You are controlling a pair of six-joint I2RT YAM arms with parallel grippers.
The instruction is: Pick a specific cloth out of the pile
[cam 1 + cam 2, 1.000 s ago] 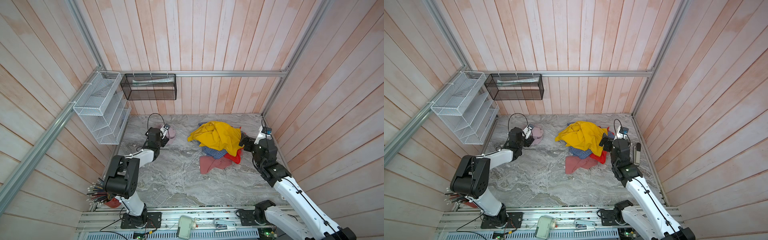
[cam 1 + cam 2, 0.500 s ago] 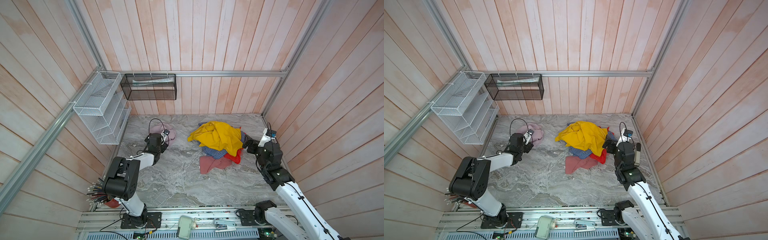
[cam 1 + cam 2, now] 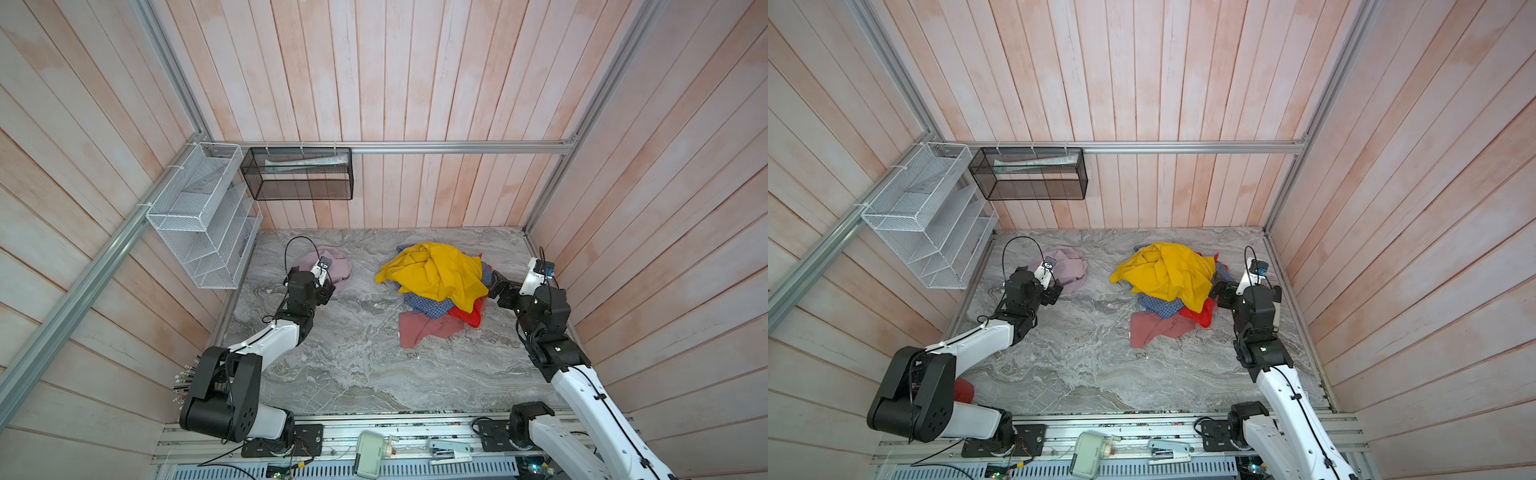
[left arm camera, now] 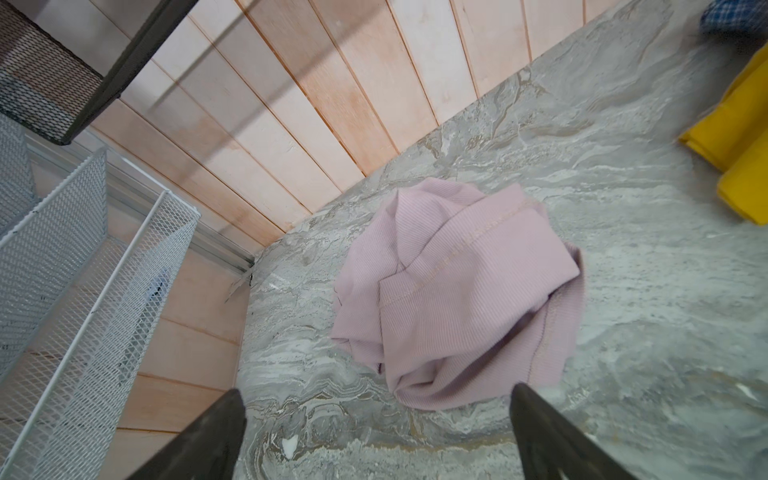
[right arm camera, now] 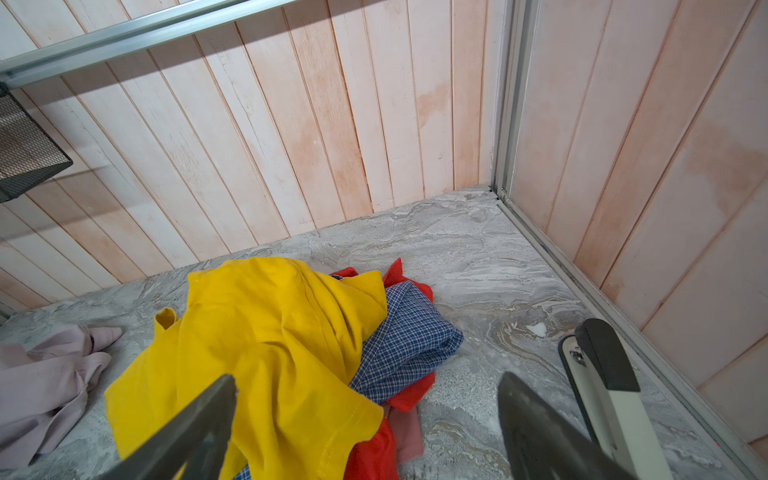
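In both top views your left gripper [image 3: 327,291] sits at the left middle of the frame, jaws spread wide and holding nothing; the cloth [image 3: 341,268], a small pale lilac-pink crumple, lies on the grey marbled table [image 3: 353,365] just beyond its tips and well apart from the pile [image 3: 436,291]; in the left wrist view the cloth fills the centre of the frame, with the two dark fingers [image 4: 208,436] low in the frame on either side of its near edge, not closed on it; your right gripper [image 3: 496,287] is at the right middle of the frame, likewise wide open and empty, its tips just beside the pile's right edge, and you cannot tell whether they touch it; the pile sits right of centre, with a mustard-yellow garment [image 3: 432,274] on top, blue checked fabric [image 3: 424,305] under it, a bright red piece [image 3: 471,316] at its lower right and a dusty rose-red cloth [image 3: 419,330] spread flat at its lower edge; a white wire rack [image 3: 199,224] and a black mesh basket [image 3: 299,174] hang on the wooden walls at upper left
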